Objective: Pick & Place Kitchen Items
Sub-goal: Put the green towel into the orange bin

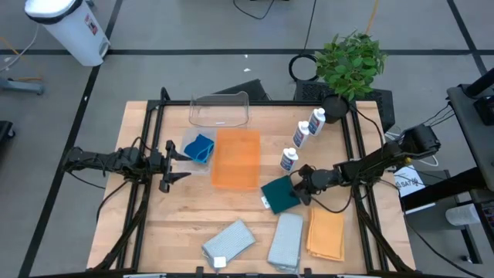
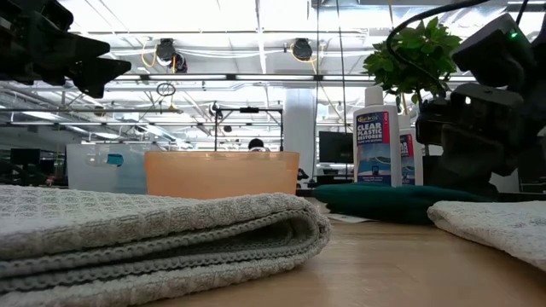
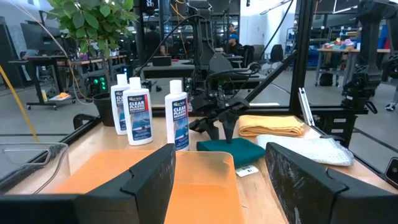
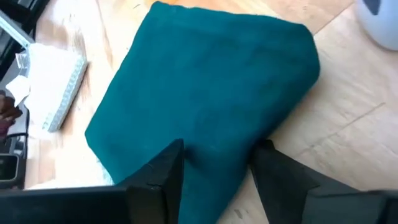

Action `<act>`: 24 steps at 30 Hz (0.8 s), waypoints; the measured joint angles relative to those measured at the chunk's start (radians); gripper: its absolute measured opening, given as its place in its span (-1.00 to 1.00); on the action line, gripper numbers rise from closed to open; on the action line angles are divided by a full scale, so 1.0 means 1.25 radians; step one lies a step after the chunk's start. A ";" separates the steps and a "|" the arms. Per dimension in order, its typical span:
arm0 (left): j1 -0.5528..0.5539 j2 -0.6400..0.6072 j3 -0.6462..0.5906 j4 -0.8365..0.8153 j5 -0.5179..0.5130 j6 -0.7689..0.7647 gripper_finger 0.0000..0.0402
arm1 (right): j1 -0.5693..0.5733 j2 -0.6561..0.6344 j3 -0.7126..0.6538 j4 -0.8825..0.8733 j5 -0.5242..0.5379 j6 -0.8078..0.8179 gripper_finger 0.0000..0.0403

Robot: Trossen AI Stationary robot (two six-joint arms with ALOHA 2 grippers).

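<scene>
Right tool straddles the flat dark green pad's corner, fingers spread.

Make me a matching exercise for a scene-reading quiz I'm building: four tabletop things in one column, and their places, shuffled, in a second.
Things:
1. dark green folded cloth
2. orange folded cloth
3. blue cloth
4. three white blue-labelled bottles

Places:
A. in a row running toward the potted green plant
B. at the right gripper, fingers open over its edge
C. near the table's front edge, right of a grey cloth
D. ahead of the open left gripper

Pairs: 1-B, 2-C, 3-D, 4-A
</scene>
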 joint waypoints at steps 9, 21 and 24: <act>0.000 0.000 0.000 0.000 0.000 0.000 0.27 | 0.001 0.001 -0.001 -0.008 -0.012 -0.079 -0.88; 0.000 0.000 0.000 0.005 0.001 -0.013 0.27 | 0.003 -0.109 0.046 -0.109 -0.018 -0.214 -0.99; 0.000 0.000 0.000 0.007 0.001 -0.024 0.27 | 0.014 -0.153 0.120 -0.259 0.043 -0.245 -1.00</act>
